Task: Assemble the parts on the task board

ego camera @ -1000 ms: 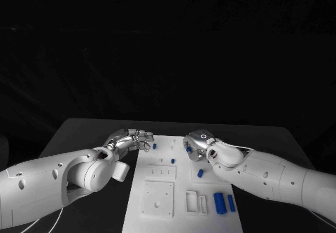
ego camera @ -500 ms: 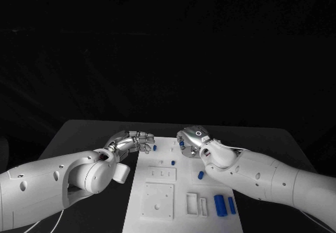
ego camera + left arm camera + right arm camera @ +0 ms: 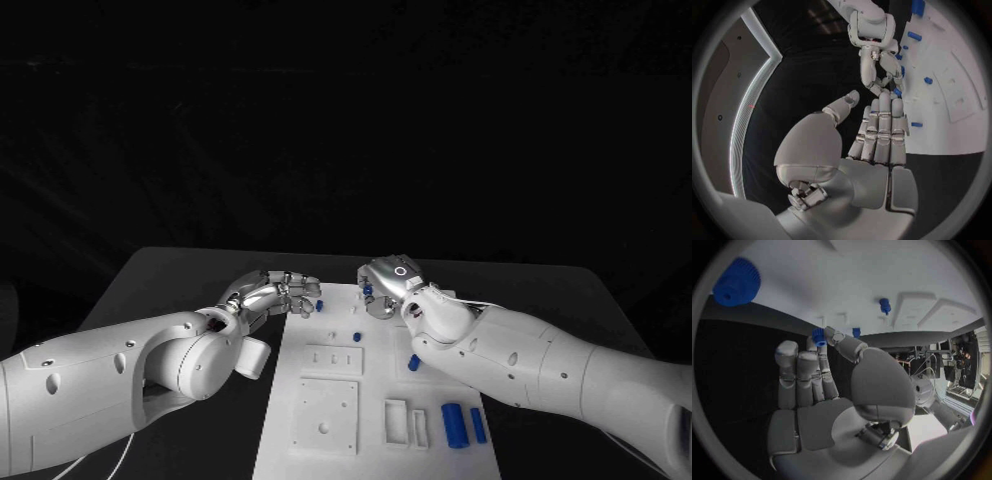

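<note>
The right hand point(image 3: 389, 288) pinches a small blue part point(image 3: 819, 336) at its fingertips over the far end of the task board point(image 3: 378, 420). Beside it the left hand point(image 3: 271, 292) hovers, fingers apart, holding nothing.

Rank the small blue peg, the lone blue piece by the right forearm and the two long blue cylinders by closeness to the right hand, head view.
1. Small blue peg, centre, nearest the right hand holding a blue part.
2. Lone blue piece, right of it, nearer the camera.
3. Long blue cylinders, task board's near-right corner.
</note>
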`<state>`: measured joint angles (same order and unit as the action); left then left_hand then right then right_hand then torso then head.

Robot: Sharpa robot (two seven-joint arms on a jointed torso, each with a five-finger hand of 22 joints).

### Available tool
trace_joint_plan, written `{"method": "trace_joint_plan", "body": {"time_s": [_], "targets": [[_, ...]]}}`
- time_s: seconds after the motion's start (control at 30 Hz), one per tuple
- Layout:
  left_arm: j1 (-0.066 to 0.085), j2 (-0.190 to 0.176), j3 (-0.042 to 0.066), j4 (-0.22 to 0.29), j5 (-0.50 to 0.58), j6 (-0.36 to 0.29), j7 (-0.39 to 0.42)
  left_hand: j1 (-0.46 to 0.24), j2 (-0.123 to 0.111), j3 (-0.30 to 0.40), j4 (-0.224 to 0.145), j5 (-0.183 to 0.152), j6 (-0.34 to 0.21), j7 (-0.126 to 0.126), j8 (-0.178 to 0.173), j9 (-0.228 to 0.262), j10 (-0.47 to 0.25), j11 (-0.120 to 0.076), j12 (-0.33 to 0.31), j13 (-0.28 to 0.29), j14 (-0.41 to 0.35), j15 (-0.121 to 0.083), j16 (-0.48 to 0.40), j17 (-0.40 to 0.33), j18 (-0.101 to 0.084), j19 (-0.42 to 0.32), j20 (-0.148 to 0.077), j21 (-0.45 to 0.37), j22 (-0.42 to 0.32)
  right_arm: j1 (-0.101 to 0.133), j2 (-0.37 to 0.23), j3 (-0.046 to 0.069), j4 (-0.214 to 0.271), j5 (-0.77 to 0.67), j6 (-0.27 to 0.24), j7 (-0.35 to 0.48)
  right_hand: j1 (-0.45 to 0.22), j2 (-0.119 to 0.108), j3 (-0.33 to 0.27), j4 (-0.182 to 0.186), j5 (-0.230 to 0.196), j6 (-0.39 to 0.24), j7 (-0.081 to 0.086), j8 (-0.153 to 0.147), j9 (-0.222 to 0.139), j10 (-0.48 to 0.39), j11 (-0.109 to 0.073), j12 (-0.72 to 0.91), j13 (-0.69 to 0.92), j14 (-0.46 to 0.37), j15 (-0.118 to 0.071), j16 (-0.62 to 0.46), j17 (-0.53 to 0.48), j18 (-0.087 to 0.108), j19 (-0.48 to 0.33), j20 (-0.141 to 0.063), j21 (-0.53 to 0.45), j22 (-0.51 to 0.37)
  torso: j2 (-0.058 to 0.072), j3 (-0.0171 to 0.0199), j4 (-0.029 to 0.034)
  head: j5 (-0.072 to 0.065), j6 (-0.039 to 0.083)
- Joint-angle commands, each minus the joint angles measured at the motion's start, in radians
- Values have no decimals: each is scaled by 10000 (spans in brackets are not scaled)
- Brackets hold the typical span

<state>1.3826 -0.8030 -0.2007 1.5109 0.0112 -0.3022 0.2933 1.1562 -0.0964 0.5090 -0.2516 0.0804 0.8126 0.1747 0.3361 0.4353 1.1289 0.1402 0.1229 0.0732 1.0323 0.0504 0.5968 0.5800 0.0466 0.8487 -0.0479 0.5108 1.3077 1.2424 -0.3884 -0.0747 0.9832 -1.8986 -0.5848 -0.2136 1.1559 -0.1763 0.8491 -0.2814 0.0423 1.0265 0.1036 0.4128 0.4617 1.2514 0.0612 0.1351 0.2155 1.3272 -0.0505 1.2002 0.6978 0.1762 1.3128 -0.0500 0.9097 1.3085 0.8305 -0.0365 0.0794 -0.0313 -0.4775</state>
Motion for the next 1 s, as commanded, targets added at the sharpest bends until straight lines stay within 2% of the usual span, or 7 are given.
{"method": "trace_joint_plan", "body": {"time_s": [0.03, 0.1, 0.47, 0.53, 0.6, 0.73, 1.0], "targets": [[17, -4, 13, 78, 35, 105, 62, -86, 3, 60, -18, -69, 39, 39, -54, -11, 69, 5, -36, -8, -47, -22, 66, 13, 120, -12, -39, 62, 219, 31, 108, 4, -135, -165, -70, 4, 50, -62, 56, 23, 66, 68, -20, -4, 18, 836, -251, -16, 483, -207, -254, 44, -10, 855, 104, -192, 37, 208, 27, -6, 0, 15, 31], [27, -4, 14, 98, 35, 103, 59, -87, 1, 61, -20, -69, 39, 39, -54, -11, 69, 5, -37, -8, -47, -22, 66, 13, 120, -13, -39, 63, 219, 35, 161, 4, -185, -160, -55, 23, 49, -65, 60, 27, 66, 68, -20, -7, 20, 832, -250, -20, 489, -208, -252, 44, -13, 855, 102, -192, 40, 208, 35, 4, 2, 27, 18], [135, 9, 17, 150, 31, 64, 60, -86, -4, 68, -30, -70, 39, 38, -56, -10, 69, 5, -41, -9, -49, -22, 69, 13, 121, -16, -40, 69, 218, 37, 388, 3, -523, -87, -13, 109, 45, -72, 72, 37, 66, 63, -17, -19, 24, 816, -244, -34, 509, -210, -246, 43, -22, 855, 94, -189, 48, 204, 140, -43, 94, 13, 81], [152, 10, 17, 173, 27, 63, 61, -85, -7, 68, -32, -71, 39, 38, -56, -10, 68, 5, -41, -9, -49, -22, 70, 13, 122, -16, -40, 69, 218, 36, 403, 2, -517, -83, 0, 124, 45, -72, 73, 37, 66, 63, -17, -20, 24, 815, -244, -35, 511, -210, -246, 43, -22, 855, 93, -189, 49, 204, 169, -58, 137, -3, 89], [160, 4, 17, 188, 25, 55, 62, -85, -9, 70, -34, -71, 39, 38, -56, -10, 68, 6, -43, -9, -49, -23, 70, 13, 122, -17, -40, 71, 218, 36, 423, 2, -515, -67, 15, 142, 44, -74, 74, 38, 65, 63, -17, -21, 25, 813, -243, -38, 514, -210, -245, 43, -24, 855, 92, -188, 50, 204, 184, -65, 243, -108, 81], [170, 27, 18, 180, 25, 52, 62, -84, -11, 72, -38, -71, 39, 38, -56, -10, 67, 6, -44, -9, -50, -23, 72, 13, 122, -18, -40, 73, 218, 36, 434, 2, -516, -65, 17, 147, 42, -74, 76, 40, 65, 61, -16, -24, 26, 808, -241, -42, 520, -210, -243, 44, -26, 855, 90, -187, 52, 203, 226, -77, 266, -112, 108], [187, 54, 19, 173, 25, 42, 58, -87, -13, 78, -42, -71, 39, 37, -57, -9, 66, 8, -49, -9, -51, -22, 74, 12, 122, -20, -39, 79, 217, 37, 439, 2, -596, 33, 73, 195, 35, -77, 77, 47, 65, 55, -13, -34, 29, 795, -235, -54, 535, -210, -237, 44, -33, 855, 83, -183, 58, 201, 258, -88, 262, -110, 135]]}}
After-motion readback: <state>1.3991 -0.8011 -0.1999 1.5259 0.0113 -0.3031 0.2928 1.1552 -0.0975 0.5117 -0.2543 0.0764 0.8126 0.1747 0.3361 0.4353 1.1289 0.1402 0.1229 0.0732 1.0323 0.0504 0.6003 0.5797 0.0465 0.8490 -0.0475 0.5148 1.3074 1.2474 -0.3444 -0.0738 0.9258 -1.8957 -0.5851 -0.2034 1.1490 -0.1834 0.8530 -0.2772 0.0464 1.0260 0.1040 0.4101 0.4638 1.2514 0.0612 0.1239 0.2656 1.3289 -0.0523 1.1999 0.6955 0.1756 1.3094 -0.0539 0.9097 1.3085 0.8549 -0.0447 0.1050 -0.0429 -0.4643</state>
